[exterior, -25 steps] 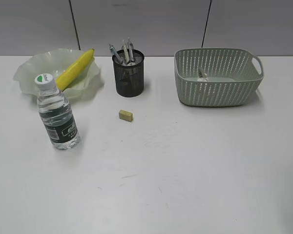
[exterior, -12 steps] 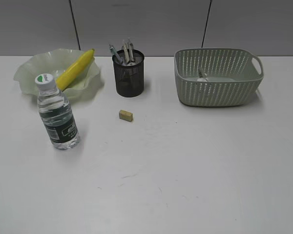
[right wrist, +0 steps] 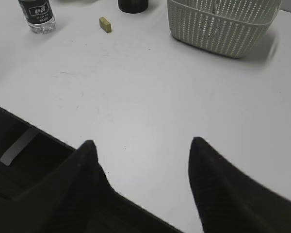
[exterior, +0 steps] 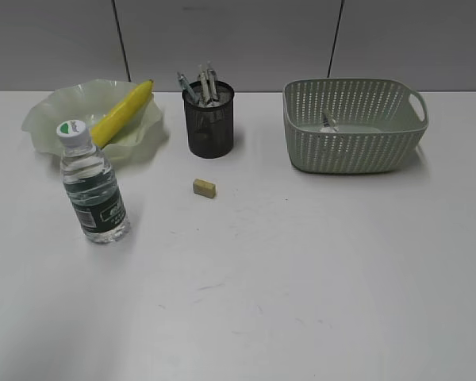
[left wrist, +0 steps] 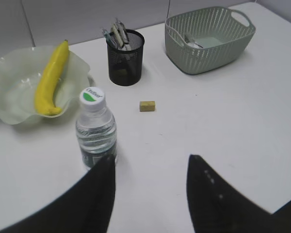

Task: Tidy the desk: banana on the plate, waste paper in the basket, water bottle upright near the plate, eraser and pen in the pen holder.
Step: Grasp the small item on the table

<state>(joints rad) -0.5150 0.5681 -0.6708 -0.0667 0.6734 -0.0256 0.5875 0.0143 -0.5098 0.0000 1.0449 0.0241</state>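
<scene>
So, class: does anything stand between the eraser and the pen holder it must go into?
Nothing visible does. The eraser lies on bare desk just in front of the pen holder; the water bottle stands off to the left.

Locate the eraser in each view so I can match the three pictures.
Exterior: eraser left of centre, on the desk just in front of the pen holder.
Left wrist: eraser at centre, below and right of the holder, right of the bottle.
Right wrist: eraser at top left, between bottle and holder.
Shared landmark: the pen holder.
</scene>
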